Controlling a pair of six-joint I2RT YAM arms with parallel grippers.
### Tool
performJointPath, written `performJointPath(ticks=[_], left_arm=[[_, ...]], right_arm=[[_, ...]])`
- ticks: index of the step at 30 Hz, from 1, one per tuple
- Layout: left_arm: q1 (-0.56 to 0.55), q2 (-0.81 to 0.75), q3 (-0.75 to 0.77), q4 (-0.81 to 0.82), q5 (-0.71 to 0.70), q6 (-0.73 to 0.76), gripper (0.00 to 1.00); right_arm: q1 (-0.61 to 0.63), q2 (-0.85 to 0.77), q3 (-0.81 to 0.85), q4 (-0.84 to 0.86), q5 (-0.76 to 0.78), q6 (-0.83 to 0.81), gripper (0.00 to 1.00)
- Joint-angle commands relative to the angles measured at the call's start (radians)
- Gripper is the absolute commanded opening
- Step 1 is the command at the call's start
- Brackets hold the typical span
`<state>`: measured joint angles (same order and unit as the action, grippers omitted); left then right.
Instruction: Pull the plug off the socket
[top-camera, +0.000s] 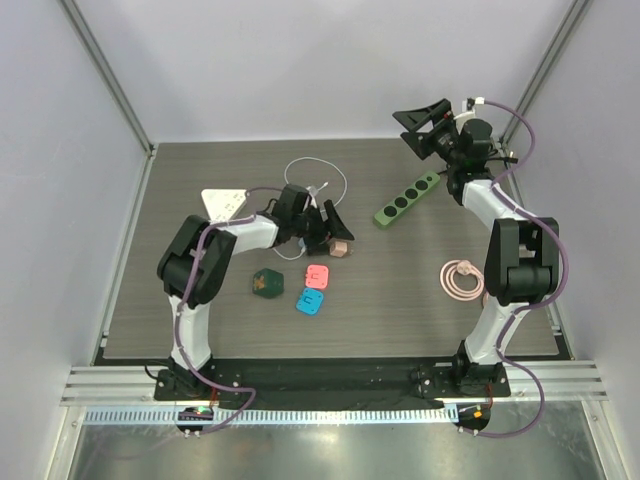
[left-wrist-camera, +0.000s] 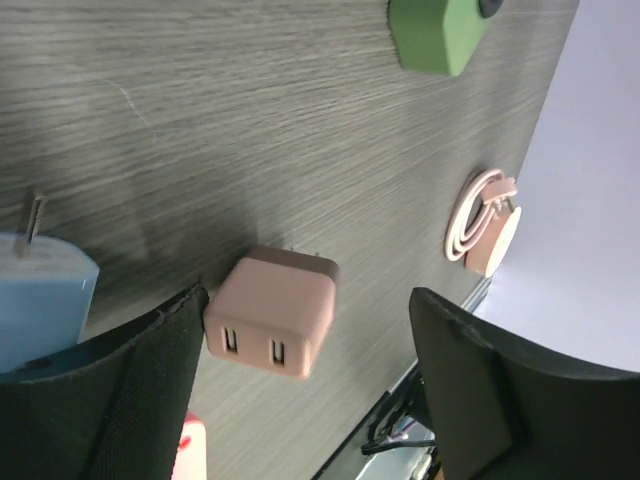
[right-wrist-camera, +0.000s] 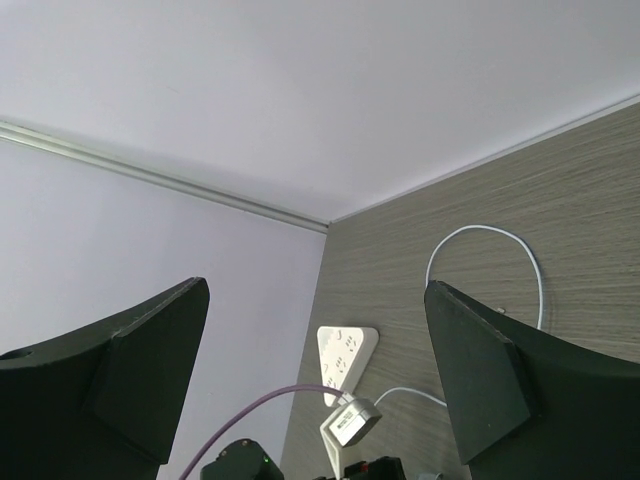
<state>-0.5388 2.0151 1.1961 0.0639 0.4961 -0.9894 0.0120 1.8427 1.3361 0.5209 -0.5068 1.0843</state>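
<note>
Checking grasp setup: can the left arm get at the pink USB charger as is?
Probably yes. The left gripper is open and the pink USB charger lies on the table between its fingers, nothing over it. The blue charger close beside one finger might get nudged.

Pink square two-port charger plug (left-wrist-camera: 272, 312) lies flat, prongs bare, unplugged. Green four-hole socket strip (top-camera: 405, 200) lies diagonally at plug's 2 o'clock, apart.

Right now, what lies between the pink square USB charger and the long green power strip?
Only bare grey wood-grain tabletop separates the pink charger and the green power strip; the left wrist view shows it.
</note>
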Motion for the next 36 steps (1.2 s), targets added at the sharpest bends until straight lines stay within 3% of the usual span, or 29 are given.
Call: performJointPath(ticks=[1, 8, 13, 17, 22, 28, 33, 36], left_arm=[[0.025, -0.087, 0.031, -0.061, -0.053, 0.041, 0.83], [0.051, -0.226, 0.049, -0.169, -0.113, 0.107, 0.99], [0.056, -0.381, 0.076, -0.321, -0.209, 0.205, 1.00], [0.057, -0.548, -0.016, -0.397, -0.319, 0.265, 1.00], [0.059, -0.757, -0.191, -0.415, -0.353, 0.268, 1.00], [0.059, -1.054, -0.484, -0.352, -0.346, 0.171, 1.00], [0.059, -1.307, -0.763, -0.196, -0.285, 0.081, 1.00], [0.059, -1.445, -0.936, -0.038, -0.240, -0.024, 1.00]], right_arm=[[0.005, -0.023, 0.003, 0.071, -0.024, 0.014, 0.95], [0.051, -0.025, 0.055, -0.014, -0.022, -0.047, 0.95], [0.108, -0.040, 0.090, -0.120, -0.004, -0.113, 0.96], [0.157, -0.071, 0.129, -0.263, 0.042, -0.229, 0.96], [0.249, -0.134, 0.117, -0.444, 0.192, -0.311, 0.96], [0.407, -0.387, -0.261, -0.435, 0.428, -0.365, 0.97], [0.497, -0.664, -0.619, -0.438, 0.589, -0.314, 1.00], [0.540, -0.917, -0.851, -0.456, 0.654, -0.276, 1.00]])
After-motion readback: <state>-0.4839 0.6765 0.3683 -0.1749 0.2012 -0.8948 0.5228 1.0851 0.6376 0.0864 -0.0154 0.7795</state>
